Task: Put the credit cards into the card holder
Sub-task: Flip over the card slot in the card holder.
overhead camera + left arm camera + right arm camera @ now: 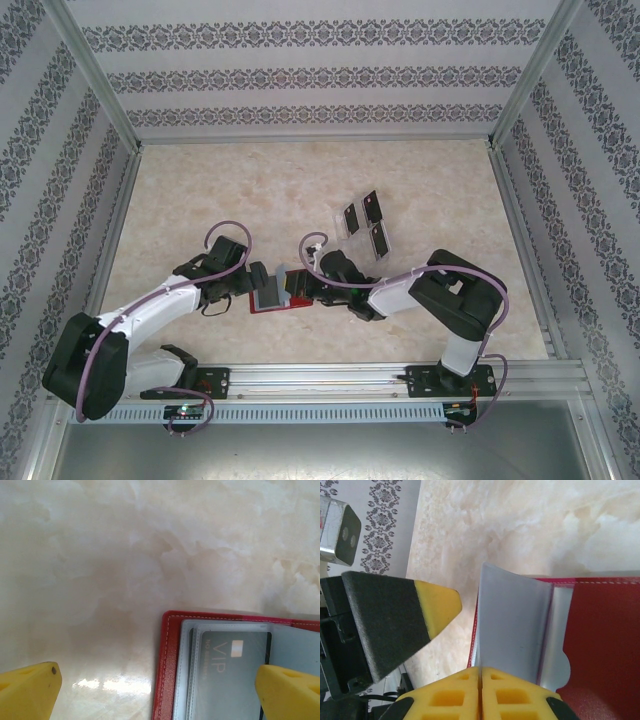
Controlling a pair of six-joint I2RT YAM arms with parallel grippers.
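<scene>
Credit cards (371, 208) lie in a clear tray (338, 226) on the pale counter (200, 200), past the two arms and a bit to the right. Three black ones can be seen there from above. The card holder (285, 303) is red and lies open on the counter near the middle, closer to the arms and apart from the tray. The left hand (258, 285) is at its left side and the right hand (305, 285) is at its right side. In the left wrist view, the left hand (160, 692) is spread wide, with one yellow tip over the bare counter and the other over the card holder (162, 670). It grips nothing. One dark card (235, 670) with the letters VIP sits inside a clear pocket there. In the right wrist view, the right hand (481, 690) has its two yellow fingers pressed tight together. A grey-blue pocket page (512, 625) of the card holder (605, 645) stands up, and its edge comes right down to the fingers. The page is pinched between them. A black and yellow finger (395, 620) of the left hand is just beside that page.
</scene>
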